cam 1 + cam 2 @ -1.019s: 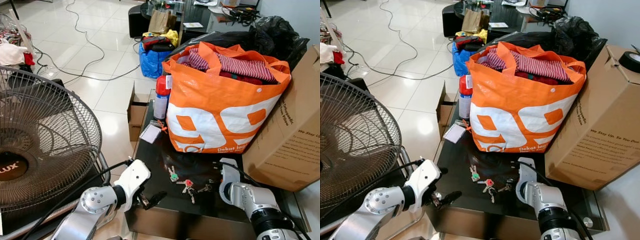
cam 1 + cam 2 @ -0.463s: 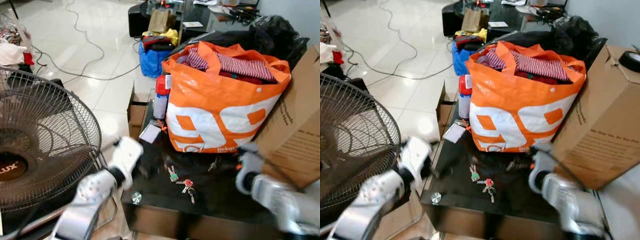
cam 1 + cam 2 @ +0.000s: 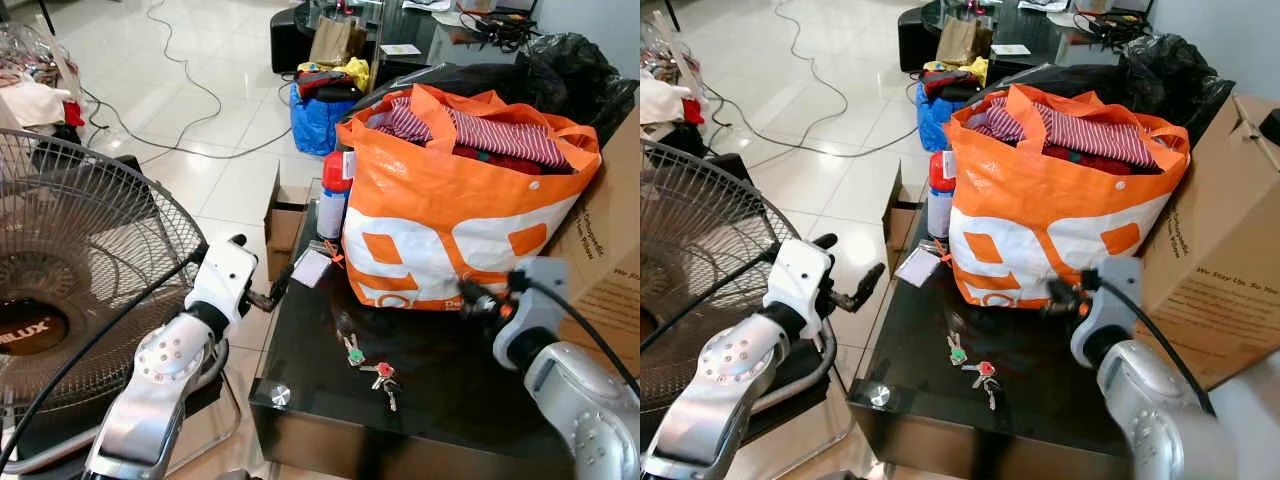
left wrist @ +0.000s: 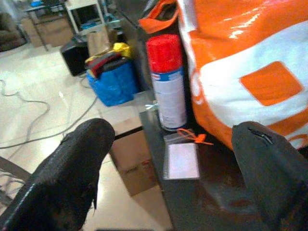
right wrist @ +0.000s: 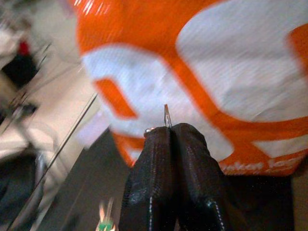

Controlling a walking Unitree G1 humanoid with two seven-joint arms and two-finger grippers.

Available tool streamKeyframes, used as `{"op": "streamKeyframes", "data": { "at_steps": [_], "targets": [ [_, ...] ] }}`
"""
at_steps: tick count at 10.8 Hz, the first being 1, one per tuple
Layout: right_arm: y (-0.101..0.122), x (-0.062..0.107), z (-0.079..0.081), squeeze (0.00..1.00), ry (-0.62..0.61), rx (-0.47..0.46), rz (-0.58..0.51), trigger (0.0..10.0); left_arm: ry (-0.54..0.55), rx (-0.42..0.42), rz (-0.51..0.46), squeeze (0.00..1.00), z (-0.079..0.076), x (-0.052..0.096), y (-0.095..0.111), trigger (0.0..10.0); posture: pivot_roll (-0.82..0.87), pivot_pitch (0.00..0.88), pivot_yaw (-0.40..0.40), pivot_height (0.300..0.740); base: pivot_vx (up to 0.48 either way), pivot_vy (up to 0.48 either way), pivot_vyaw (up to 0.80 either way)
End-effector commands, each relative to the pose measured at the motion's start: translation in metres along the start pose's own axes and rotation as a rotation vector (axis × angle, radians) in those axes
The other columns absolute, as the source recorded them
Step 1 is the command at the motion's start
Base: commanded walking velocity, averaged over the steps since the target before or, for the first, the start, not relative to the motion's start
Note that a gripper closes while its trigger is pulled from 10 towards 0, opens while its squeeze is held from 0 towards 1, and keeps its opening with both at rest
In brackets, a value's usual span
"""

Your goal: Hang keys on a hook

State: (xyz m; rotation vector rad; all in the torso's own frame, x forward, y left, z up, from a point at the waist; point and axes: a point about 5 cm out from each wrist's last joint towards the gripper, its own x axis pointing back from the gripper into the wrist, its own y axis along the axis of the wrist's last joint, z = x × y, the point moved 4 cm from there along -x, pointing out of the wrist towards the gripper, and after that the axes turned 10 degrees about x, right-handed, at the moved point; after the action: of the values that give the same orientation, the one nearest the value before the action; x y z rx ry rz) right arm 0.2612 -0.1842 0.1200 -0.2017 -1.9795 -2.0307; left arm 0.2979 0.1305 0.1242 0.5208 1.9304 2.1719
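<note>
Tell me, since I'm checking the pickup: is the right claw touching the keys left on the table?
Apart. In the left eye view the right claw is raised beside the orange bag, while the keys lie on the black table below, with bare tabletop between.

Blurred orange bag (image 5: pixel 202 67) behind the pinched right claw (image 5: pixel 169 139), sliver of metal between its tips too small to identify; cardboard box (image 3: pixel 610 250) cut by frame edge.

A cluttered home — laundry bag (image 3: pixel 455 215), fan (image 3: pixel 80 270), tiled floor (image 3: pixel 190 100).
</note>
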Motion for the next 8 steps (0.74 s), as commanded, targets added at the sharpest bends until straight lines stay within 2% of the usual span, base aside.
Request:
{"op": "streamKeyframes", "data": {
  "at_steps": [1,2,3,4,6,8],
  "targets": [
    [0.004,0.004,-0.009,0.0,-0.093,0.031,-0.033,0.0,0.005,-0.013,0.006,0.0,-0.001,-0.005,0.0,10.0,-0.09,0.0,-0.028,0.74,0.0,0.0,0.0],
    [0.006,0.003,-0.009,0.0,-0.117,0.025,-0.05,0.0,0.005,-0.016,0.003,0.0,0.0,-0.007,0.001,10.0,-0.09,0.0,-0.025,0.74,0.0,0.0,0.0],
    [0.015,-0.007,-0.001,0.0,-0.142,0.036,-0.103,0.0,0.03,-0.028,0.009,0.0,0.01,-0.012,0.002,10.0,-0.07,0.0,-0.021,0.74,0.0,0.0,0.0],
    [0.013,-0.016,0.005,0.0,-0.125,0.088,-0.09,0.0,0.044,-0.035,0.019,0.0,0.016,-0.009,0.001,10.0,-0.06,0.0,-0.016,0.74,0.0,0.0,0.0],
    [0.011,-0.024,0.008,0.0,-0.14,0.119,-0.09,0.0,0.078,-0.032,0.028,0.0,0.025,-0.007,-0.002,10.0,-0.05,0.0,-0.01,0.74,0.0,0.0,0.0],
    [0.011,-0.029,0.01,0.0,-0.157,0.111,-0.099,0.8,0.085,-0.031,0.03,0.0,0.03,-0.008,-0.001,10.0,-0.04,0.0,0.002,0.74,-0.122,0.0,0.0]
  ]
}}
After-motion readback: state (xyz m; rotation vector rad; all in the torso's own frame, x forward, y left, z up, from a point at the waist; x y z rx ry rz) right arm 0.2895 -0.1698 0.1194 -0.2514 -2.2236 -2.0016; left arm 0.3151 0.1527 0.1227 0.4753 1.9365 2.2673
